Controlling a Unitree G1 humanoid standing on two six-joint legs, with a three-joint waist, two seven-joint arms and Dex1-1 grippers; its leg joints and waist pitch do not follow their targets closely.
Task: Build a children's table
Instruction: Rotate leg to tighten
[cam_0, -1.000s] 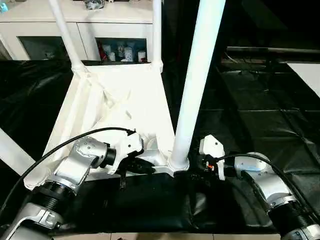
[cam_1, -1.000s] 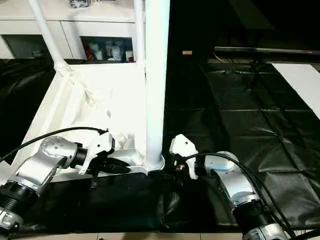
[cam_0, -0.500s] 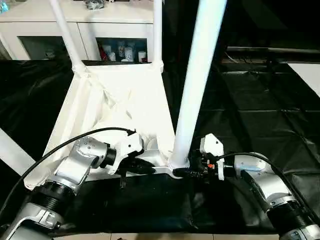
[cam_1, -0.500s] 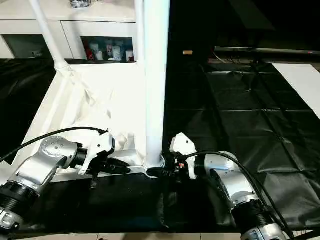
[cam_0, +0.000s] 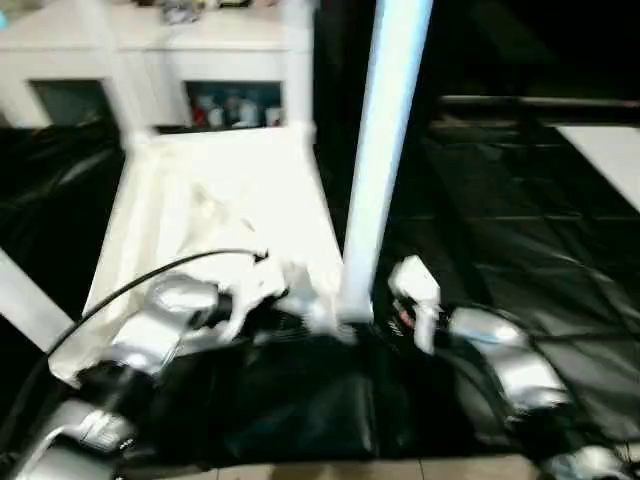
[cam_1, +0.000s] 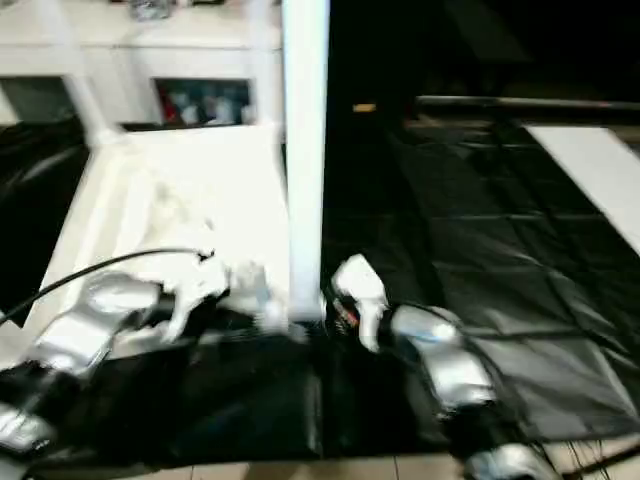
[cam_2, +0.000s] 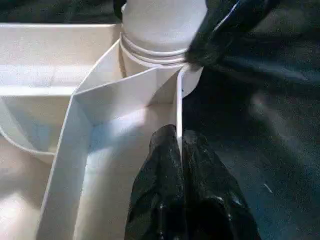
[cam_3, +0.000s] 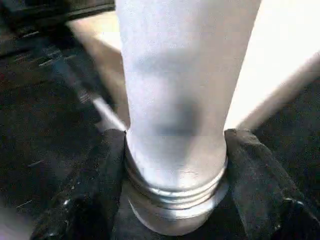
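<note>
Nearest me, low in the frame, my two forearms reach in over the black sheet (cam_0: 560, 250) that covers the big table. My right gripper (cam_3: 175, 165) has its two black fingers (cam_3: 90, 190) on either side of the foot of the near leg (cam_0: 385, 160), right at the threaded collar where it enters the corner socket; they are clamped on that leg. My left gripper (cam_2: 179, 150) is pinched together on the thin rim wall of the tabletop (cam_0: 230, 210) just beside that same corner, one finger on each face of the wall, so it steadies the top.

The small white table lies upside down in the left half of the frame, ribbed underside up. The near leg stands upright from its lower right corner. Two more legs (cam_1: 75, 70) rise from the far corners near the top edge, blurred but seemingly seated. A fourth white tube (cam_0: 25, 305) crosses the left edge of the frame; I cannot tell whether it is in its socket.

Beyond the table, at the upper left, stands a white cabinet (cam_0: 200, 50).

I judge the build mostly done: this near leg probably needs final tightening, the leg at the left edge needs checking, and the table has yet to be turned upright.
</note>
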